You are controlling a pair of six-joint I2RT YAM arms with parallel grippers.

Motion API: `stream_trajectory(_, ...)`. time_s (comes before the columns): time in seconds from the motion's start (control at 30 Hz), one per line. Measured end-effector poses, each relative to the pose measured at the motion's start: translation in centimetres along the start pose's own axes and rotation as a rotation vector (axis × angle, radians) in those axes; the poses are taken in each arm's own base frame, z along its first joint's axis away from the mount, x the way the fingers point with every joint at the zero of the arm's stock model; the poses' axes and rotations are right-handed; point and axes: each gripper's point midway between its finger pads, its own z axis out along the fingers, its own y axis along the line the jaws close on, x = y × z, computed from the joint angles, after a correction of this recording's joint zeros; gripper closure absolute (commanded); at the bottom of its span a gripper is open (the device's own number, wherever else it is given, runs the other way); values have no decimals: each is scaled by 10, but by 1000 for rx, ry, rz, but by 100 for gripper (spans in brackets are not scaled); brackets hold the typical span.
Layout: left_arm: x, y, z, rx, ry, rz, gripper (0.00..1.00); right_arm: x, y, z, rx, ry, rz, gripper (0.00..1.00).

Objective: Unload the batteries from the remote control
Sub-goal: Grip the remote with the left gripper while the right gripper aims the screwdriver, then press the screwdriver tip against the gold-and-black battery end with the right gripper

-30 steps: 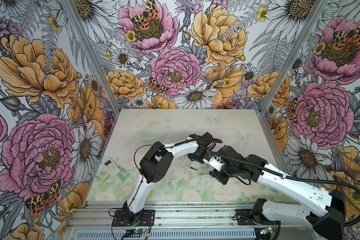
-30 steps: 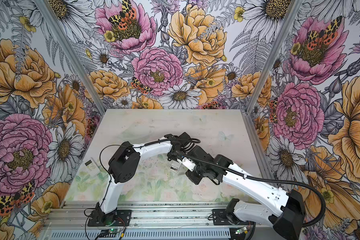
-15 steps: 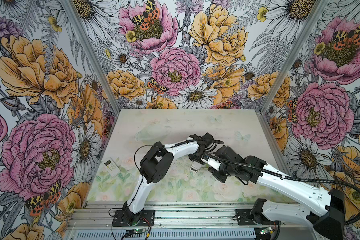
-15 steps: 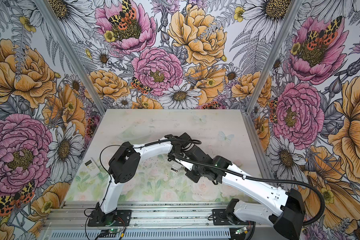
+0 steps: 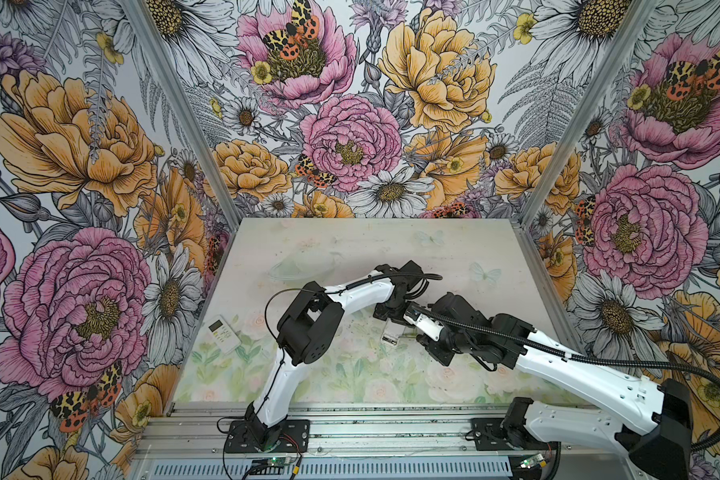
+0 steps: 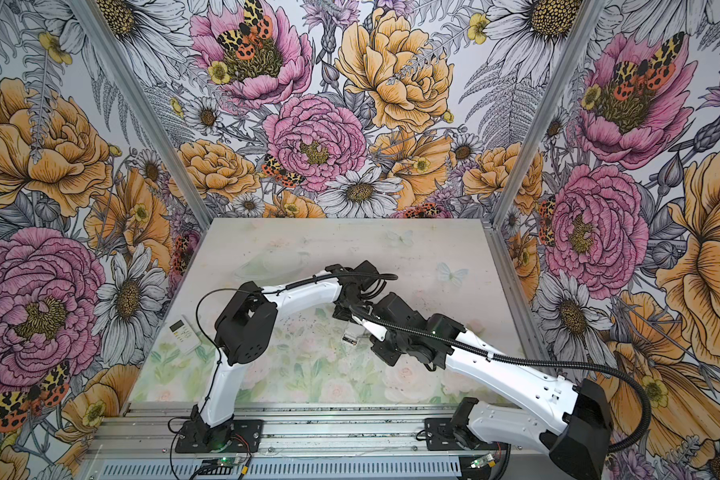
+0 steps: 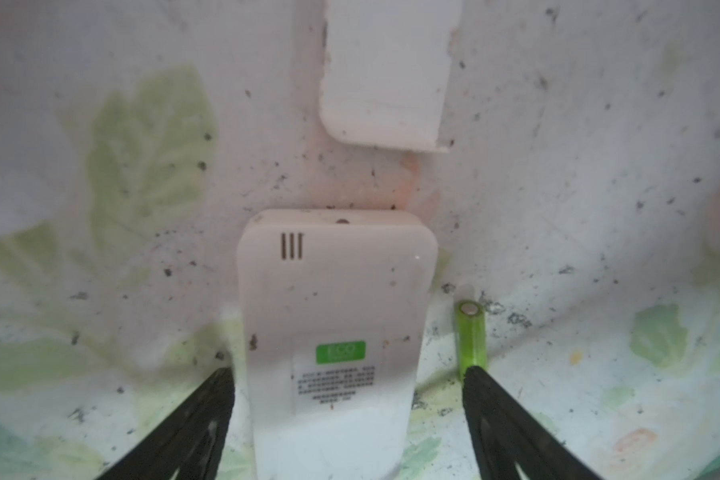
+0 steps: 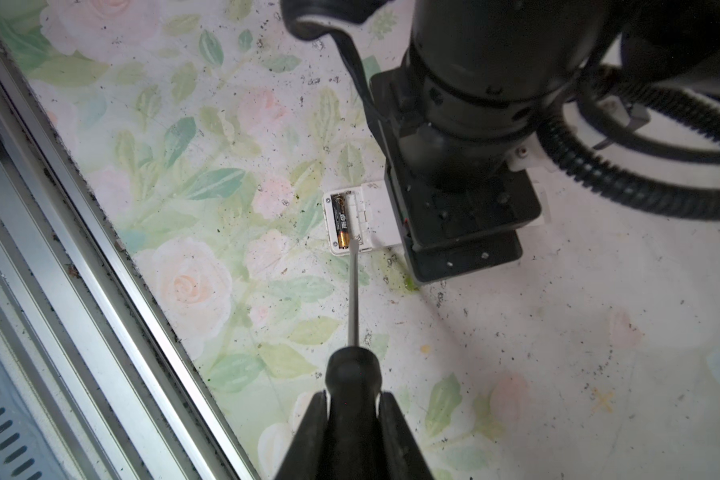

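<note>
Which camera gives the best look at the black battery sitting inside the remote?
The right wrist view: the black battery lies plainly in the open compartment, the screwdriver tip beside it. The left wrist view shows the remote but not that battery. In both top views the remote is too small to tell.

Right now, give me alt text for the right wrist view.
The right gripper clamps a screwdriver whose tip sits beside the gold end of a black battery in the open white remote. The left arm covers the remote's other end, over a floral table.
</note>
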Motion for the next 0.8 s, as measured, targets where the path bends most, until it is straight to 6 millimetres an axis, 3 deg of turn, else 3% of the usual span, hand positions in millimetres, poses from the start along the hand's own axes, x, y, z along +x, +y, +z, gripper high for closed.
stream_trajectory(0.17, -7, 1, -4, 8, 5, -22, 19, 0, 0, 0, 0, 0, 7, 100)
stream_trajectory(0.53, -2, 3, 7, -35, 45, -34, 23, 0, 0, 0, 0, 0, 18, 100)
stream_trajectory(0.7, -4, 1, 10, -53, 37, -32, 52, 1, 5, 3, -13, 12, -10, 100)
stream_trajectory(0.8, -3, 1, 10, -54, 38, -29, 62, 3, 6, 7, -18, 28, -28, 100)
